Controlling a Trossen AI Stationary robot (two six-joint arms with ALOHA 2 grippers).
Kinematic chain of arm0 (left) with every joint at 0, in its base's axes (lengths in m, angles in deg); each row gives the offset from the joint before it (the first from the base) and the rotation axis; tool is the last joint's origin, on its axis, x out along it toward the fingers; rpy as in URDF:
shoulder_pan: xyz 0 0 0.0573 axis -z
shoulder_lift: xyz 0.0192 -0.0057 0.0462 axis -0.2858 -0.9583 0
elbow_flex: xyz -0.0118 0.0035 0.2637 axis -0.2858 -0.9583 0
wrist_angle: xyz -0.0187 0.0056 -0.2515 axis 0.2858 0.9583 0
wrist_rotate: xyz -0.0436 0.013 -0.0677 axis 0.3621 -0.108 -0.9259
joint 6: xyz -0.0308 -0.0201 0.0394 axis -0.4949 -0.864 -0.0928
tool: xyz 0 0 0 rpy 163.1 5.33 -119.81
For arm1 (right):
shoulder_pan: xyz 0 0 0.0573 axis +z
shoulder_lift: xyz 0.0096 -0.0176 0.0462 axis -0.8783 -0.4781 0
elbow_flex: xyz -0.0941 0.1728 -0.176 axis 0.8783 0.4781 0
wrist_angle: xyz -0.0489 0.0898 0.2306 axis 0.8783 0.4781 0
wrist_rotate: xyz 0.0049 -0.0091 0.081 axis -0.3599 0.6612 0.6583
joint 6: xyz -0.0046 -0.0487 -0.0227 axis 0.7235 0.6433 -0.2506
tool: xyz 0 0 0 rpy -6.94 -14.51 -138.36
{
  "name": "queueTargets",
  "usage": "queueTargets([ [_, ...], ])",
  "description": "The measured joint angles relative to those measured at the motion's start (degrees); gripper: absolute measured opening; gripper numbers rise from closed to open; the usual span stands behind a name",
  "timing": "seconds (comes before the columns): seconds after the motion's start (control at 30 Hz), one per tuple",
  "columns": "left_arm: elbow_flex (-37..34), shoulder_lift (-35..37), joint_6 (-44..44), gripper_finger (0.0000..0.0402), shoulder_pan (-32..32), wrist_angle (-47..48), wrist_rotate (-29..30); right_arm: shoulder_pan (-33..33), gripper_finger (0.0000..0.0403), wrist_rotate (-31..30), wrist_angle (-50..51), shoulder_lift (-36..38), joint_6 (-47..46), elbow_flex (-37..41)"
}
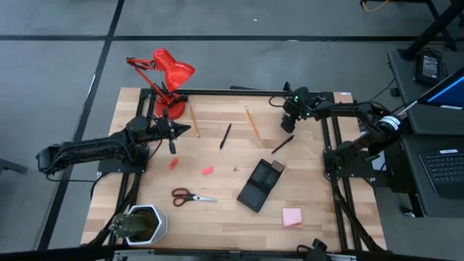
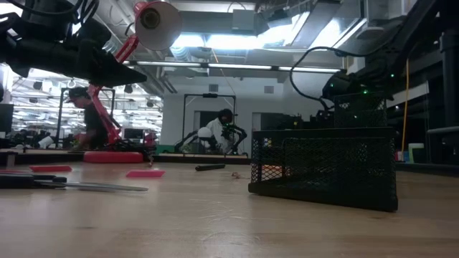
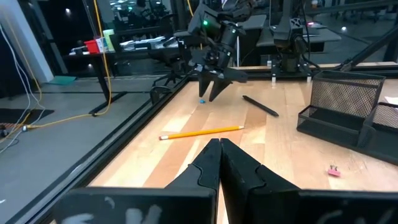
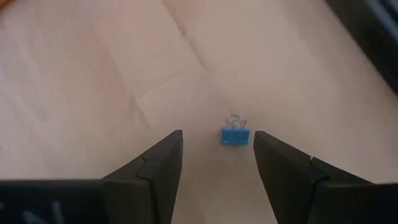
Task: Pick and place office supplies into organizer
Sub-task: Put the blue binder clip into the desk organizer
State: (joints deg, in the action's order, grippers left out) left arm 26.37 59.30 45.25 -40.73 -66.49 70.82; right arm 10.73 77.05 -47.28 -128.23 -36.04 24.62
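Two dark fingers of the right gripper [image 4: 217, 162] stand spread wide, low over the wood at the table's [image 1: 319, 210] far right, and between their tips lies a small blue binder clip [image 4: 236, 135] with its wire loops turned away from the camera; only the right wrist view shows it plainly, the left wrist view giving just a blue speck under the same gripper [image 3: 211, 74]. A black pen [image 1: 283, 144] lies just beside that gripper in the high view, a pencil [image 1: 251, 122] a little further toward the middle. The left gripper [image 1: 194, 130] hovers at the far left near the lamp [image 1: 170, 72], its fingers pressed together. Between the arms lie a second pencil [image 1: 194, 120] and another pen [image 1: 225, 135]; nearer the front are two red eraser bits [image 1: 207, 170], scissors [image 1: 192, 196], a pink pad [image 1: 292, 217] and the plant [image 1: 141, 223]. The organizer [image 1: 261, 184] sits right of centre, flat and black from above, while the low view shows its mesh walls [image 2: 323, 168].
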Motion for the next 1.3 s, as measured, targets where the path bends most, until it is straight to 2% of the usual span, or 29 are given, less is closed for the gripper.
queueTargets([
  [0.63, 0.0, 0.0, 0.0, 0.0003, 0.0, 0.0, 0.0, 1.4, 0.0200, -1.3, -1.1, -1.9, 0.6, -0.2],
  [0.77, 0.0, 0.0, 0.0, 0.0003, 0.0, 0.0, 0.0, 2.6, 0.0200, -3.8, -2.7, -3.1, 0.6, -0.3],
  [1.07, 0.0, 0.0, 0.0, 0.0003, 0.0, 0.0, 0.0, 2.6, 0.0199, -5.1, 3.5, -3.3, 0.2, -3.0],
  [1.3, 0.0, 0.0, 0.0, 0.0003, 0.0, 0.0, 0.0, 2.6, 0.0167, -5.0, 5.7, -3.3, 0.7, -3.6],
])
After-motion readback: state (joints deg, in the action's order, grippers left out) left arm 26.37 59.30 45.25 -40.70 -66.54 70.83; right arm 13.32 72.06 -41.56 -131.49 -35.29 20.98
